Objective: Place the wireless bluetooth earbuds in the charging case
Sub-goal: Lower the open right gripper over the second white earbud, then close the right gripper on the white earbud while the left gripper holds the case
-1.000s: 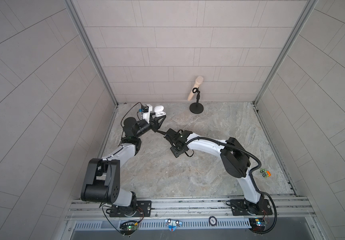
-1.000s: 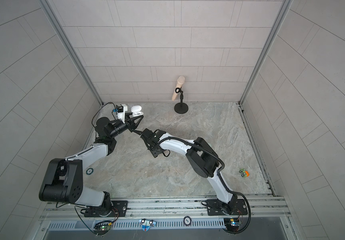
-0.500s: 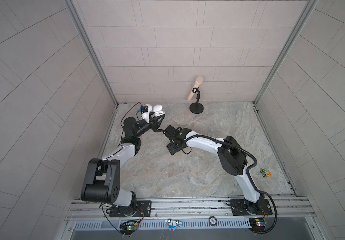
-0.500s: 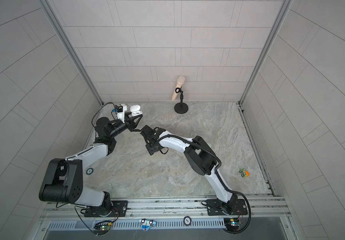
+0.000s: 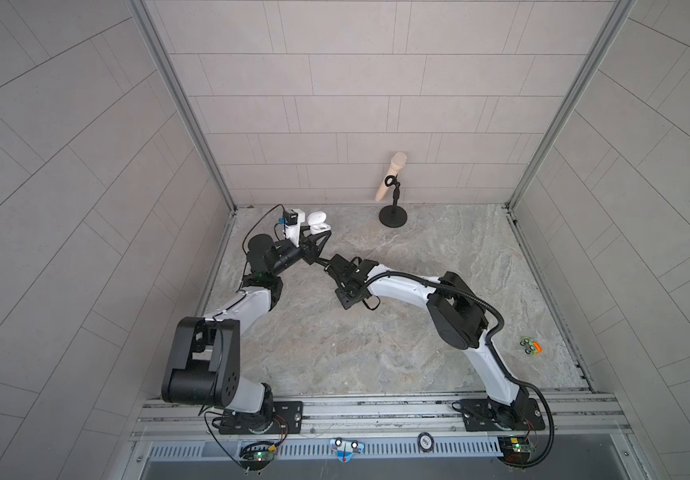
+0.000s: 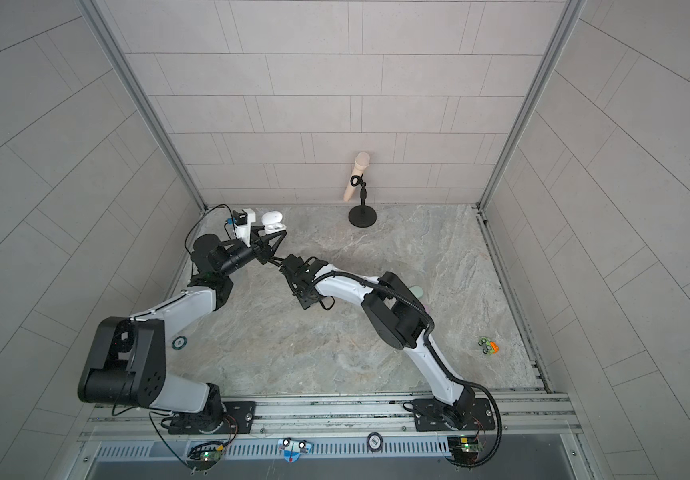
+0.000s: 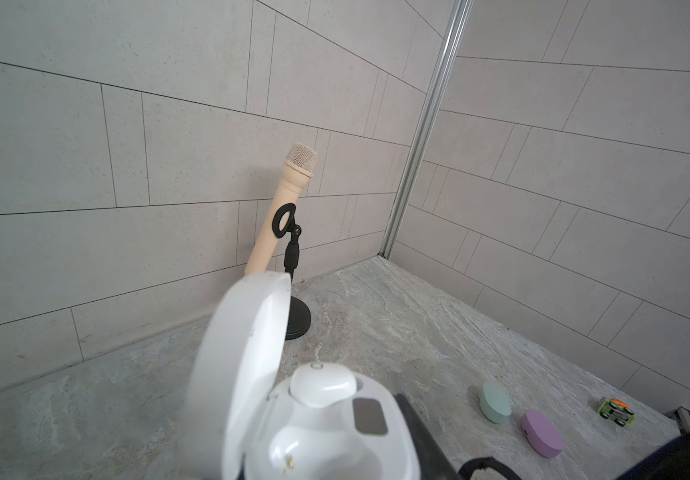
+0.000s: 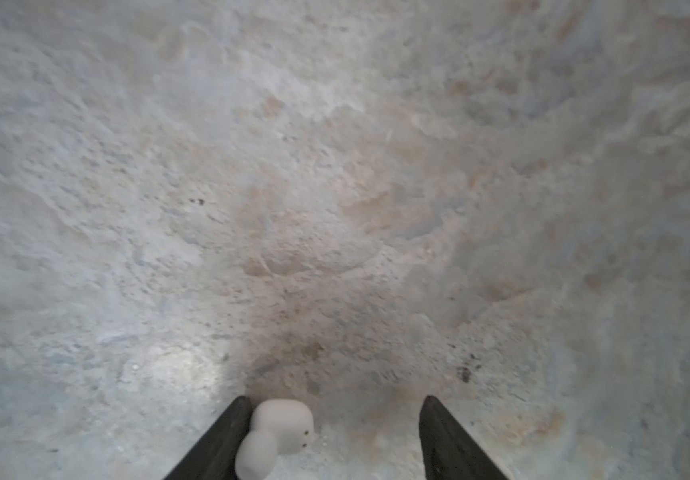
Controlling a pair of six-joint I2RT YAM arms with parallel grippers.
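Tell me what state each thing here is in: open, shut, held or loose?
left gripper: shut on white case.
white case: lid open, one slot empty.
seated bud: in its slot.
right gripper: open.
loose bud: on table, against one finger, not pinched.
mint case: closed, loose.
lilac case: closed, loose.
mic: tilted in its stand.

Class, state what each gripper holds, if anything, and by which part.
The left gripper grips the open white plastic charging case by its base. The right gripper holds nothing: its jaws stand apart, a small white earbud against one finger only.
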